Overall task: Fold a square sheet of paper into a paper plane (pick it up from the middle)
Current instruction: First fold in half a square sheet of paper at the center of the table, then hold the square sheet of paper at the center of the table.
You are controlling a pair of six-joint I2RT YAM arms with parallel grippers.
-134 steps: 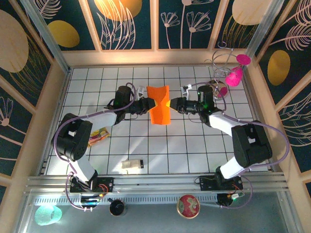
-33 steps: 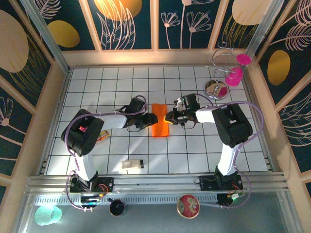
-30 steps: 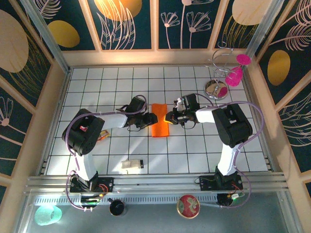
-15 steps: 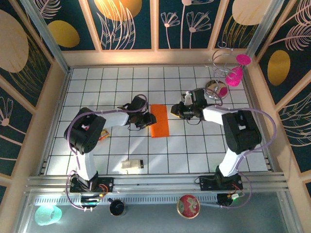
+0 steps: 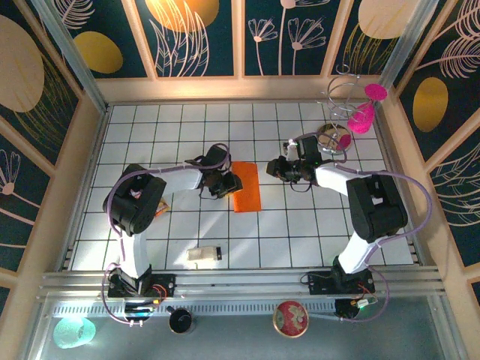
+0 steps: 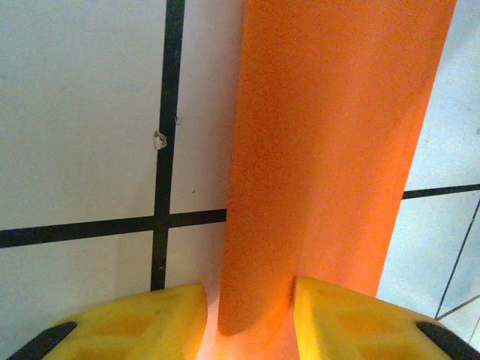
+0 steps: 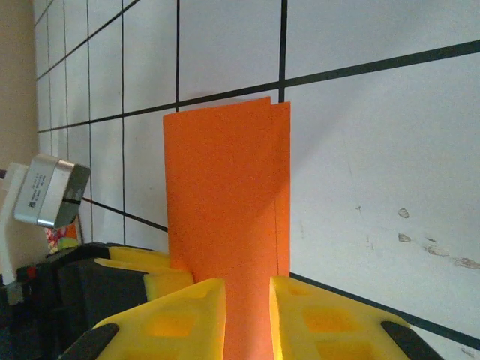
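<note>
Top external: orange paper betw. L end effector (just beside) & R end effector, both part-open, empty.

One orange sheet, one beige block, one wire stand

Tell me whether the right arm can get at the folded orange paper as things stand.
Probably yes. The right gripper hangs just right of the orange paper, fingers apart, with bare tile separating them. The left gripper sits at the paper's opposite edge, so it should not block.
</note>
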